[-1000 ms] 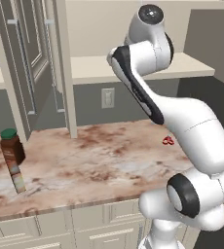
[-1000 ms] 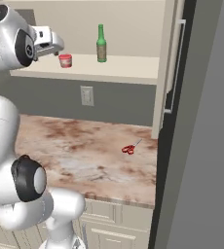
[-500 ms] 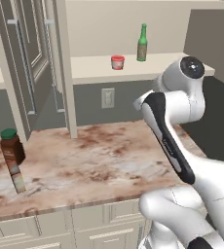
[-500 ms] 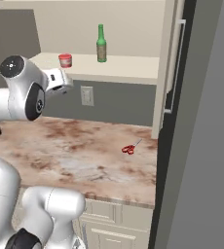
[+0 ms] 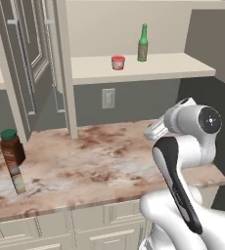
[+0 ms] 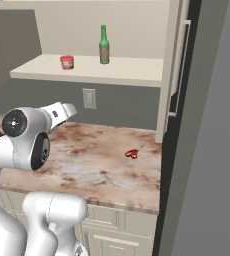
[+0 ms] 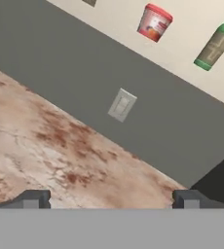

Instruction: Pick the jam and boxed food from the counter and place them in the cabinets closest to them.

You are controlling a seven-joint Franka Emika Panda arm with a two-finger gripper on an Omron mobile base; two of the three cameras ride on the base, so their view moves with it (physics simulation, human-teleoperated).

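Observation:
The jam (image 5: 118, 62) (image 6: 67, 62) (image 7: 154, 22), a small red-lidded jar, stands on the lower shelf of the open cabinet (image 5: 183, 66), left of a green bottle (image 5: 143, 44). My gripper (image 7: 111, 200) is open and empty, its fingertips (image 7: 33, 199) far apart. It hangs low over the right part of the counter (image 5: 85, 161), well below the shelf and facing the back wall; its white hand (image 5: 155, 130) (image 6: 62, 111) shows in both base views. The boxed food (image 5: 18, 179) stands at the counter's left end, just in front of a brown jar with a green lid (image 5: 11, 146).
An open cabinet door (image 5: 31, 63) hangs at the left over the counter. A wall socket (image 5: 107, 97) sits on the grey backsplash. Red scissors (image 6: 132, 153) lie on the counter near the right-hand cabinet door (image 6: 179, 65). The dark wall bounds the right side.
The arm has drawn back from the shelf and dropped toward the counter. The jam stays on the shelf. The jaws have stayed wide.

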